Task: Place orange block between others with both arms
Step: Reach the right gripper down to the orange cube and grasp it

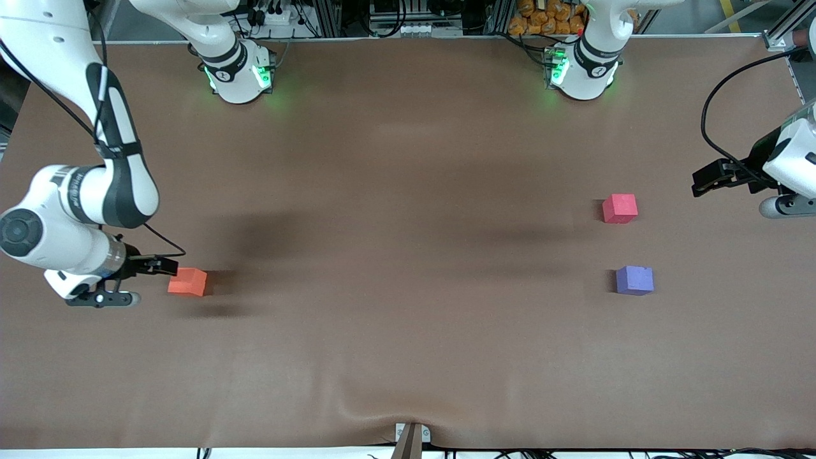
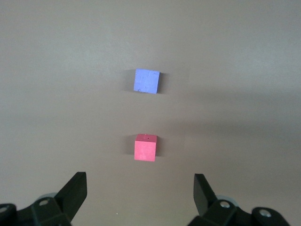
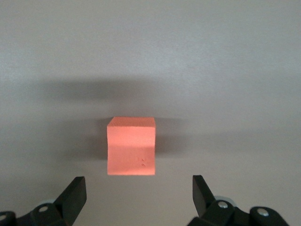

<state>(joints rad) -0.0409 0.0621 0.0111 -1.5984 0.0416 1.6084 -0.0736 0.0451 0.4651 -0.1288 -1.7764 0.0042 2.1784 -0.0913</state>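
**Orange cube in front of the right claw, two other cubes near the left claw**

The purple-blue cube (image 1: 634, 280) is about as near to the front camera as the orange block. It sits on the brown table (image 1: 395, 255) toward the left arm's end, well apart from the orange block (image 1: 187, 282). The orange block rests on the table toward the right arm's end, just beside the tips of the right gripper (image 1: 167, 265). In the right wrist view the fingers (image 3: 74, 194) of this gripper are spread wide and hold nothing, and the orange block (image 3: 131, 146) lies just ahead of the gap between them, not touching either one.

The red-pink cube (image 1: 619, 208) sits a little farther from the front camera than the purple-blue one, with bare table between them. The left gripper (image 1: 701, 185) hangs over the table near the red-pink cube, at the table's edge. Its fingers (image 2: 75, 190) are also wide apart and empty. Ahead of them comes first the red-pink cube (image 2: 145, 148), then the purple-blue cube (image 2: 146, 81).
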